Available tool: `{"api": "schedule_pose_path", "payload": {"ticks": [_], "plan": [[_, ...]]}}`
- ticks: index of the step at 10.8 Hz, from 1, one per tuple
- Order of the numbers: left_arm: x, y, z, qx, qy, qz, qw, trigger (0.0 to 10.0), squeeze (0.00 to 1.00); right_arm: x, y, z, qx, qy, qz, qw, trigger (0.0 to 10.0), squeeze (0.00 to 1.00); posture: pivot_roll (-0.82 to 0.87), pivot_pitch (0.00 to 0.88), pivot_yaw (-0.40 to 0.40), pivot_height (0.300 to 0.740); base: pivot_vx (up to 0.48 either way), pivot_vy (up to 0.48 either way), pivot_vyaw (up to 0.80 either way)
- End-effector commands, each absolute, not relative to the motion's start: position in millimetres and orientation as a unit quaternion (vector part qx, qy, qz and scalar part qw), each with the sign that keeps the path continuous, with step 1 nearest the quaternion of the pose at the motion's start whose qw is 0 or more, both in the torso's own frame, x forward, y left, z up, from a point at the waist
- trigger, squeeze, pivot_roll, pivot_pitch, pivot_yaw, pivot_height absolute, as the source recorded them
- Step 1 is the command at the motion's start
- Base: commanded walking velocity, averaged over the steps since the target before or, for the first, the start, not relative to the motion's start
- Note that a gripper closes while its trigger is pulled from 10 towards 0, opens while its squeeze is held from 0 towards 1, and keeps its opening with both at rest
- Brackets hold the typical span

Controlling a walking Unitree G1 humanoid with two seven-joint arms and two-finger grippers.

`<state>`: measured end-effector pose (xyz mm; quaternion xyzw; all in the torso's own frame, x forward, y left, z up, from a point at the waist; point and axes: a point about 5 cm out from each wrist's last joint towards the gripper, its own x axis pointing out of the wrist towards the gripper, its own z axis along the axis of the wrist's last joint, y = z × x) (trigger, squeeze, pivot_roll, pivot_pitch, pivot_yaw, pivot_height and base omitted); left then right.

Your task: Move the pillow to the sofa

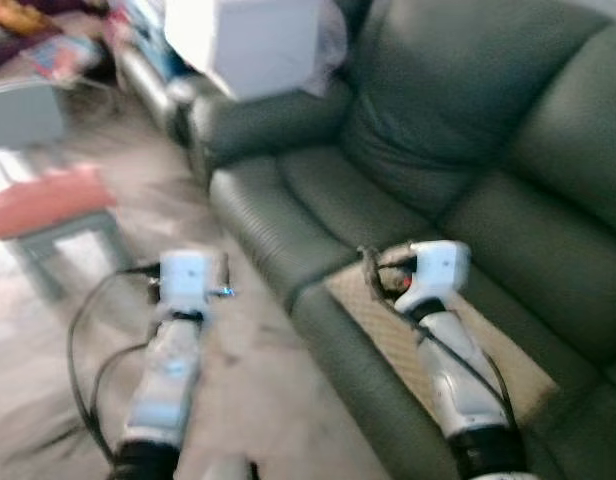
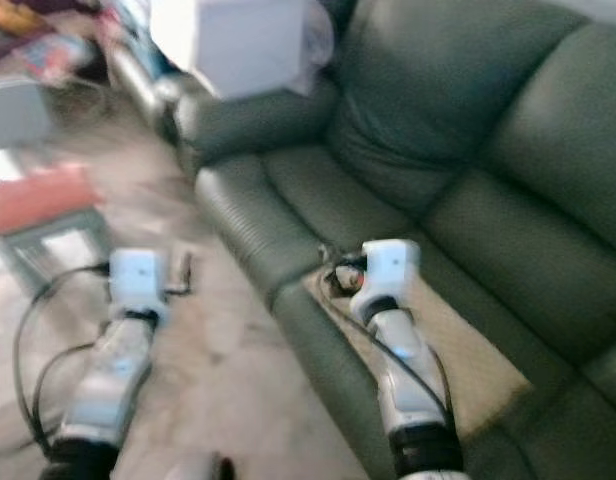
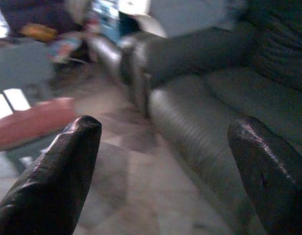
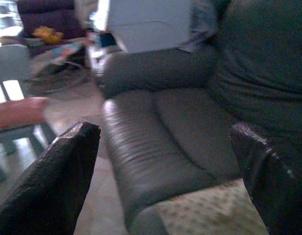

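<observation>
The robot faces a dark green sofa point(image 1: 458, 190), both grippers spread wide and empty: left gripper point(image 3: 163, 171) above floor, right gripper point(image 4: 165, 171) over a beige mat point(image 1: 428, 350). It should locate the pillow first.

place: home living room | shows it: dark green sofa point(image 1: 438, 180), grey chair with red pillow point(image 1: 48, 205), floor clutter point(image 1: 58, 50)

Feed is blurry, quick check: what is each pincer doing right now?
Left pincer: open, holding nothing, over the floor.
Right pincer: open, holding nothing, over the sofa.
</observation>
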<state>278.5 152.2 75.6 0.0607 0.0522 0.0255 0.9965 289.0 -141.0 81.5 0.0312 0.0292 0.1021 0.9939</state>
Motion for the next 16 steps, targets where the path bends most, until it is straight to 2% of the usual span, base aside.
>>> {"api": "schedule_pose_path", "payload": {"ticks": [1, 3, 13, 16], "plan": [[278.3, 145.8, 75.4, 0.057, 0.055, 0.018, 0.997, 10.0, 0.00, 288.4, -148.4, 80.4, 0.030, 0.032, 0.092, 0.995, 10.0, 0.00, -0.02, 0.000, -0.021, 0.740, 0.000, 0.000, 0.79], [278.9, 145.3, 74.5, 0.061, 0.057, 0.017, 0.996, 10.0, 0.00, 289.5, -150.9, 81.4, 0.054, 0.028, 0.082, 0.995, 10.0, 0.00, -0.03, 0.000, -0.022, 0.740, 0.000, 0.137, 0.40], [283.0, 145.6, 74.5, 0.071, 0.063, 0.026, 0.995, 10.0, 0.00, 288.5, -148.8, 82.4, 0.081, 0.021, 0.085, 0.993, 10.0, 0.00, -0.02, 0.000, -0.013, 0.740, 0.000, 0.480, 0.00], [281.4, 149.2, 72.7, 0.096, 0.065, 0.031, 0.993, 10.0, 0.00, 288.2, -149.7, 81.2, 0.083, 0.024, 0.079, 0.993, 10.0, 0.00, -0.02, 0.000, -0.010, 0.740, 0.000, 0.480, 0.00]]}}
